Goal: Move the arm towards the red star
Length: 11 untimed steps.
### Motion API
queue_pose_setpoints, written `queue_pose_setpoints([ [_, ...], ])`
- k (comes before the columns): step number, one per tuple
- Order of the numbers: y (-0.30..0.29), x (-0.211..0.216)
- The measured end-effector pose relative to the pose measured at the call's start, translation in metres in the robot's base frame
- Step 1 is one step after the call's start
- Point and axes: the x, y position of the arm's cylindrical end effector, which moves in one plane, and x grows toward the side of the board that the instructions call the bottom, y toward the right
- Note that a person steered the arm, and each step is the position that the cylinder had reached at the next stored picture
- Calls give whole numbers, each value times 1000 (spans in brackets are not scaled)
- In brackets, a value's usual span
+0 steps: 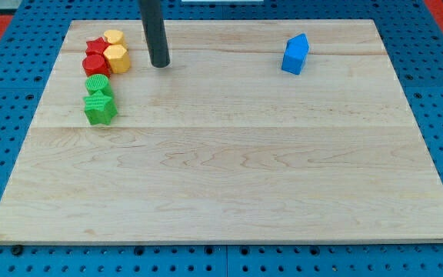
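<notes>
- Red star (96, 47) sits near the top left corner of the wooden board (229, 185), at the head of a tight cluster of blocks.
- Touching it on the view's right is a yellow block (113, 37); just below lie a red block (95, 65) of rounded shape and a second yellow block (117, 58), hexagon-like.
- Further down the same column stand a green block (97, 85) and a green star (101, 109).
- Well apart, toward the view's top right, rest two blue blocks close together, a triangular one behind a cube-like one.
- By its look the star is small, rigid and light; it would likely slide easily on the smooth wood, and any nudge could shift its close neighbours too.
- No grasp is possible: the arm carries no gripper, only a rod, so contact would be a push against a side face.
- Upright and dark, the rod comes down from the view's top; its tip (159, 65) rests on the board just right of the yellow blocks, near the star but not touching it.
- Judging from this, a short approach leftward remains, with the yellow blocks standing in the direct line.
</notes>
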Motion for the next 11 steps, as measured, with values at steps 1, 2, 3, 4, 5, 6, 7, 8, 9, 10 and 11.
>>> queue_pose_setpoints([
  [1,15,7],
  [2,62,54],
  [3,78,157],
  [4,44,256],
  [5,-62,309],
  [6,-151,292],
  [7,-182,236],
  [8,-204,175],
  [9,-204,134],
  [10,-204,65],
  [11,-204,11],
])
